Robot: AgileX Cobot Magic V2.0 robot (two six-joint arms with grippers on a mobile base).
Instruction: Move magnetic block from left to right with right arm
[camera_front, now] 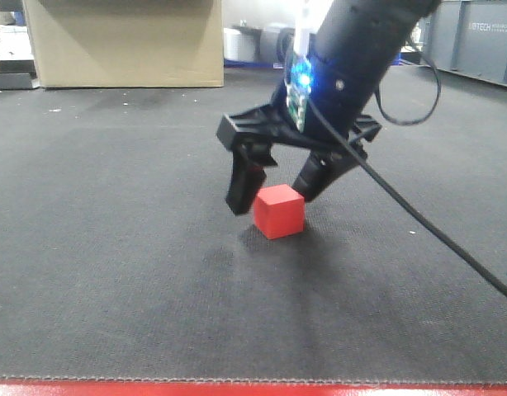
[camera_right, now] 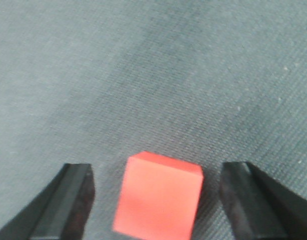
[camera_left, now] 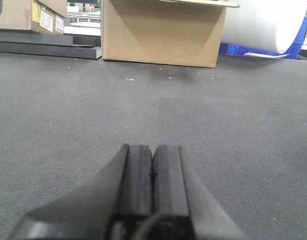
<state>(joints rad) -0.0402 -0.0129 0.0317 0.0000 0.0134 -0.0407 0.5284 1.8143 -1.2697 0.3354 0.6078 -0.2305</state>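
Note:
The magnetic block [camera_front: 279,211] is a small red cube resting on the dark grey mat. My right gripper [camera_front: 277,191] hangs over it from above, open, one finger on each side of the cube with gaps to both. In the right wrist view the magnetic block [camera_right: 158,196] lies between the two black fingertips [camera_right: 76,192], touching neither. My left gripper [camera_left: 153,165] is shut, its pads pressed together with nothing between them, well above bare mat.
A big tan cardboard box [camera_front: 125,41] stands at the back left of the mat; the same cardboard box [camera_left: 163,32] is ahead of the left gripper. A black cable [camera_front: 435,235] trails from the right arm. A red strip [camera_front: 253,388] edges the mat's front.

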